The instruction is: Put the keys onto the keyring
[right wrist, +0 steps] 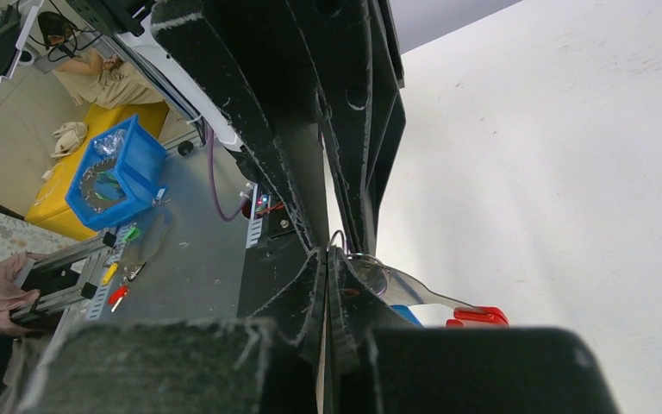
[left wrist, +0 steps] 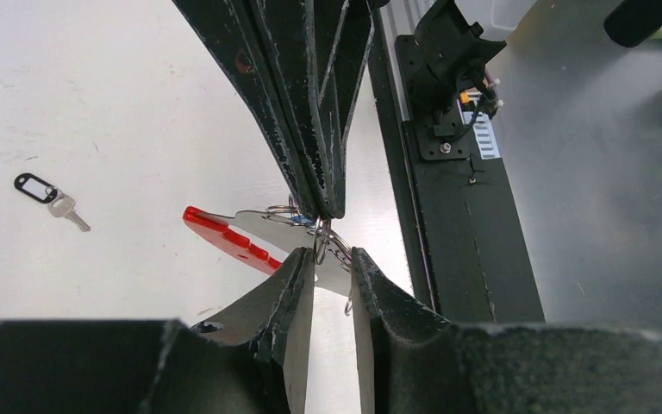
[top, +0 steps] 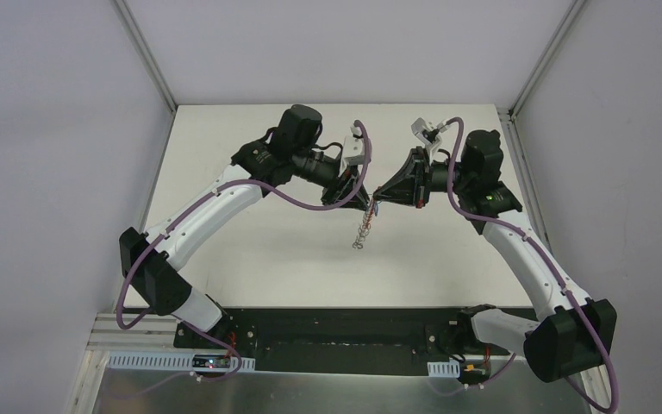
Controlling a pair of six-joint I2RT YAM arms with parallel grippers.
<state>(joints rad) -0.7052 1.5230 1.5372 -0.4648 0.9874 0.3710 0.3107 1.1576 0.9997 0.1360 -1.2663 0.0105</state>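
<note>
1. Light, slick and loose to handle: keyring (top: 362, 231) made of a stiff red band (left wrist: 224, 237), a flat silvery tab (left wrist: 263, 226) and small wire rings (left wrist: 334, 246), likely to swing, twist and slide out of flat pads
2. Best taken on a single ring, edge-on at the very fingertips, leaving the split end of the coil free for a key; red band probably stiffer and easier to pinch, but away from the working end
3. Right gripper (left wrist: 323, 210) clamped tight on the top ring, with band and tab jutting sideways from its tips and the chain of rings dangling below, clear of the table (left wrist: 95, 86)
4. Left gripper (left wrist: 332, 259) narrowly parted, nothing seen pinched, a ring right in the gap between its fingertips, tip to tip with the right one
5. Silver key with the dark loop (left wrist: 52, 198) flat on the table, well apart from both grippers, off to one side of the left fingers, not yet lifted; tiny and thin, probably awkward to raise off a flat surface, so better gripped at the loop end
</note>
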